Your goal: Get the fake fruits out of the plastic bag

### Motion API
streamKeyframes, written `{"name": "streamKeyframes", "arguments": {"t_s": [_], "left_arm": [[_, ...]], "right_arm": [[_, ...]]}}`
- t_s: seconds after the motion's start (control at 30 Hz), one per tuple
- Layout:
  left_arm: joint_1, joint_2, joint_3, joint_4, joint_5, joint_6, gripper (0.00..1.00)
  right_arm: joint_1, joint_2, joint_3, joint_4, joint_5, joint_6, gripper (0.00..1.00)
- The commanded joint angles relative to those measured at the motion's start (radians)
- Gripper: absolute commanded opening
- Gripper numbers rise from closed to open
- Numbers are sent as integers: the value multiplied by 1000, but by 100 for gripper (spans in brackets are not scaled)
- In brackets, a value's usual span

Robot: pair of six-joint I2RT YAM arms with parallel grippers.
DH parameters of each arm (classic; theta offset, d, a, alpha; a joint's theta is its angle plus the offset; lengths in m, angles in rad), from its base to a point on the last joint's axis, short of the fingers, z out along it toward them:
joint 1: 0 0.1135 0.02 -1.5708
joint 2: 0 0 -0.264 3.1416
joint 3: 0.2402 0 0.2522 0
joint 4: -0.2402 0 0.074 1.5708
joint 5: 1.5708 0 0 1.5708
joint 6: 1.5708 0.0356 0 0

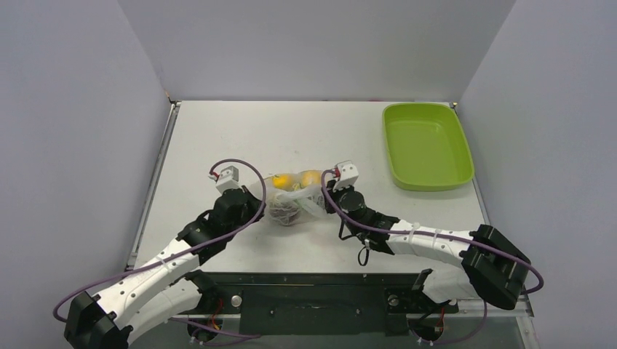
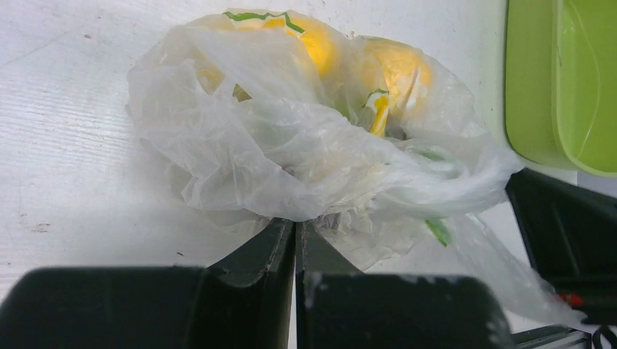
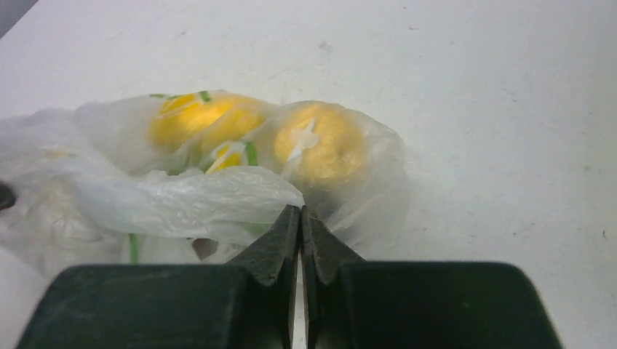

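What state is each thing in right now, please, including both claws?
plastic bag: crumpled, pinched on two sides, fruits inside.
fake fruits: yellow ones visible through the film, none taken out.
lime-green tray: upright and empty, away from the bag.
left claw: shut on the bag's film.
right claw: shut on the bag's film.

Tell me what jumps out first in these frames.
The crumpled clear bag lies mid-table, with yellow fruits showing through its film. The left gripper and right gripper are each shut on that film from opposite sides. A lime-green tray sits at the far right corner.
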Motion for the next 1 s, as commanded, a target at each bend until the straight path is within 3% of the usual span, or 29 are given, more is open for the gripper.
{"name": "streamKeyframes", "arguments": {"t_s": [0.0, 0.23, 0.43, 0.63, 0.77, 0.97], "left_arm": [[14, -65, -27, -46, -76, 18, 0], [17, -95, -45, -20, -22, 53, 0], [18, -83, -36, 4, 40, 90, 0], [18, -35, -1, 7, 99, 136, 0], [19, -21, 5, 12, 119, 142, 0], [19, -16, -18, 48, 160, 127, 0]], "right_arm": [[-133, -34, -32, 80, -44, 134, 0], [-105, -57, -25, 91, -175, 9, 1], [35, -136, -49, 79, -92, -230, 34], [89, -123, 10, -34, -173, -325, 63], [110, -87, 38, -50, -193, -353, 71], [130, 25, 107, -87, -221, -348, 72]]}}
